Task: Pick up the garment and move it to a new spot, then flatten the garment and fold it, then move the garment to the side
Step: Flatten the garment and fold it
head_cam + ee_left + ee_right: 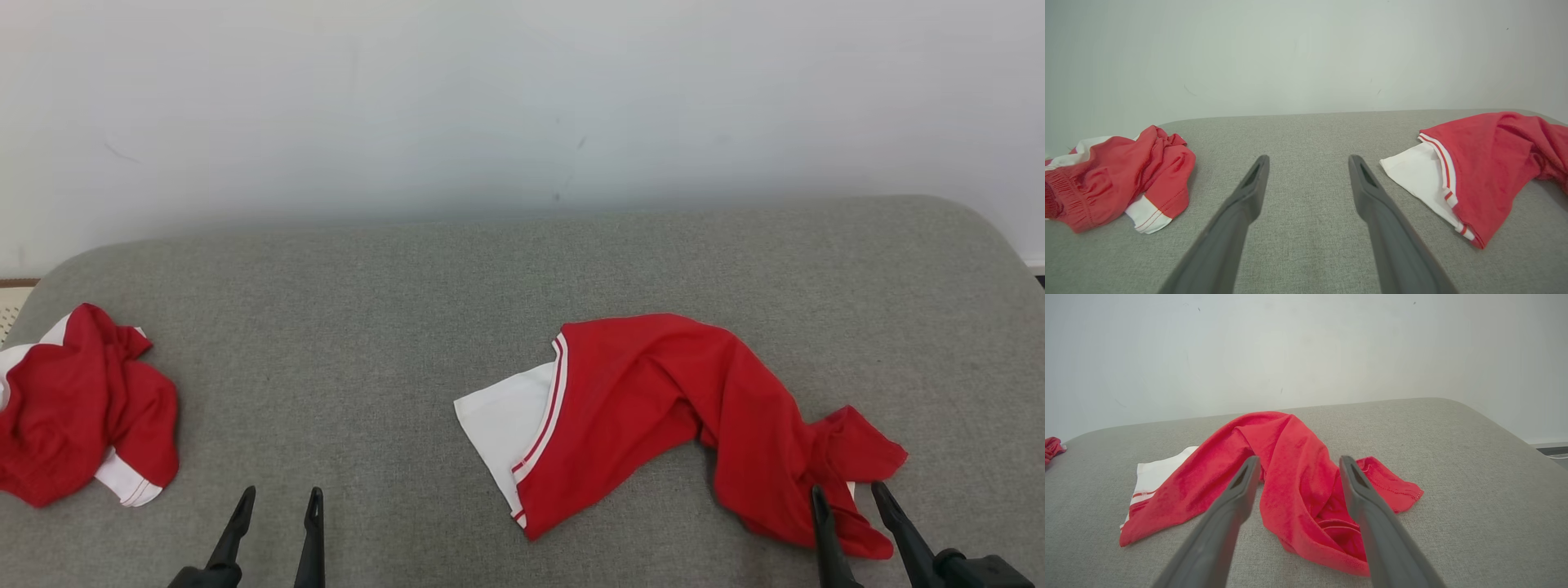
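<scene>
A red garment with a white striped panel [653, 408] lies rumpled right of centre on the grey padded surface [367, 327]; it also appears as the red garment [1486, 163] and the red garment [1290, 473]. My right gripper [849, 494] stands open over the garment's near right end, its fingers [1237, 494] straddling the red fold with nothing gripped. My left gripper [279, 498] is open above bare grey fabric, well left of the garment, its fingers [1367, 183] apart with nothing between them.
A second red and white garment [82, 408] lies bunched at the surface's far left edge, also seen as the bunched garment [1118, 183]. A pale wall [522, 98] rises behind the surface. The surface's right edge [1527, 449] rounds off near the garment.
</scene>
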`<state>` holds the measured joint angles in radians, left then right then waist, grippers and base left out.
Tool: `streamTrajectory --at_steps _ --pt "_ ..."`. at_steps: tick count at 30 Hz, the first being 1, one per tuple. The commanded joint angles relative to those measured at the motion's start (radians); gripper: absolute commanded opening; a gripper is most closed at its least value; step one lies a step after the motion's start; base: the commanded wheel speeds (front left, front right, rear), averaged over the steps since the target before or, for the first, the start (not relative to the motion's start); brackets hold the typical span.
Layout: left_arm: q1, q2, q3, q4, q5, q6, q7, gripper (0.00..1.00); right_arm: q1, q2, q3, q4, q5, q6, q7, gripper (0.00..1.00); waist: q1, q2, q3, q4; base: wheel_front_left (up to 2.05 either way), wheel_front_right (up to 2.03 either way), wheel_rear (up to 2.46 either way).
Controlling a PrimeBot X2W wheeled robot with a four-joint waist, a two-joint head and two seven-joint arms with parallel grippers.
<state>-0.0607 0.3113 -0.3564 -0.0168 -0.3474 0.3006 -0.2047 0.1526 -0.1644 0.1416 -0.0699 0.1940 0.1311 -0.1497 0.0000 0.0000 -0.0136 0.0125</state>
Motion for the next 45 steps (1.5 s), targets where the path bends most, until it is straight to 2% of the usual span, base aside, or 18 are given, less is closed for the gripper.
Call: streamTrajectory --at_steps 1,31,37,45 --pt "0.012 0.003 -0.003 -0.002 -0.011 0.000 0.001 1.00 0.007 0.001 -0.002 -0.008 -0.007 -0.001 0.003 1.00 0.0000 0.0000 0.000 0.001 0.00 0.00 0.00" --pt "-0.015 -0.004 -0.020 0.010 -0.018 0.008 -0.013 1.00 -0.007 -0.009 -0.005 -0.012 0.036 -0.001 0.039 1.00 0.0000 0.0000 0.019 0.004 0.00 0.00 0.00" --pt "-0.044 -0.013 -0.033 0.009 -0.010 0.004 -0.012 1.00 -0.143 -0.075 0.025 0.064 0.124 -0.001 0.078 1.00 0.0000 0.0000 0.058 0.011 0.00 0.00 0.00" --pt "-0.111 -0.042 -0.066 0.027 -0.001 -0.023 -0.021 1.00 -0.405 -0.203 0.141 0.245 0.285 -0.001 0.112 1.00 0.0000 0.0000 0.142 0.049 0.00 0.00 0.00"
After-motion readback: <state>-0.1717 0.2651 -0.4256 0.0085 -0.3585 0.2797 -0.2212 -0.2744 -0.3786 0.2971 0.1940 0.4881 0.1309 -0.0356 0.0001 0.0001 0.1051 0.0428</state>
